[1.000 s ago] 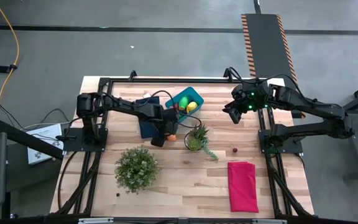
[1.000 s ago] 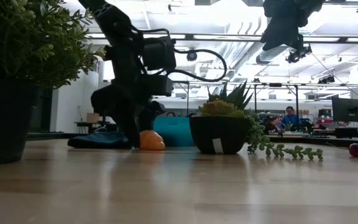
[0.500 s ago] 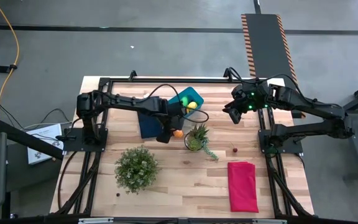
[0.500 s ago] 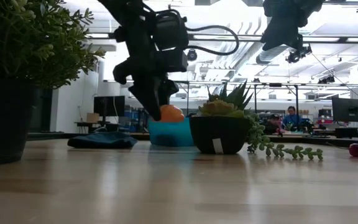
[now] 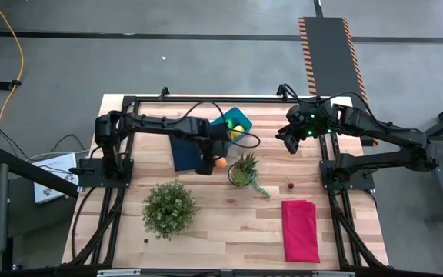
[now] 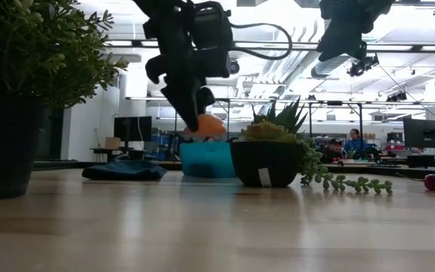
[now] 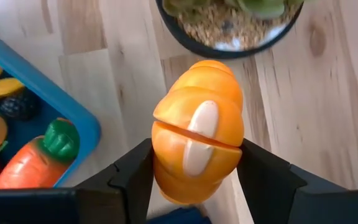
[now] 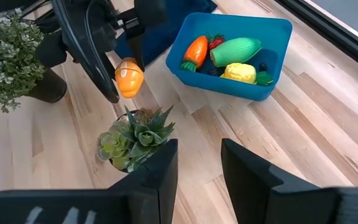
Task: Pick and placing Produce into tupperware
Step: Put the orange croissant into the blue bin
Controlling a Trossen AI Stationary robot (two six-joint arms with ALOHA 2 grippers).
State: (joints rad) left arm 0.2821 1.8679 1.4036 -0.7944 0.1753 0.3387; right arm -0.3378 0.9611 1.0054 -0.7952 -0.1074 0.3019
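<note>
Left pincer (image 7: 194, 180) clamped on orange oval (image 7: 197, 130), lifted beside tupperware (image 7: 73, 118)

Orange oval (image 7: 197, 140) airborne beside blue tupperware (image 8: 272, 37); inside it carrot (image 8: 195, 50), green oval (image 8: 235, 48), lemon (image 8: 239, 73).

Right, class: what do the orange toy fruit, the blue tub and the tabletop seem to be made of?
Orange fruit: probably glossy plastic, smooth with a moulded seam.
Blue tub: likely plastic, with an even colour and rounded rim.
Tabletop: pale wood, showing plank lines and grain.
</note>
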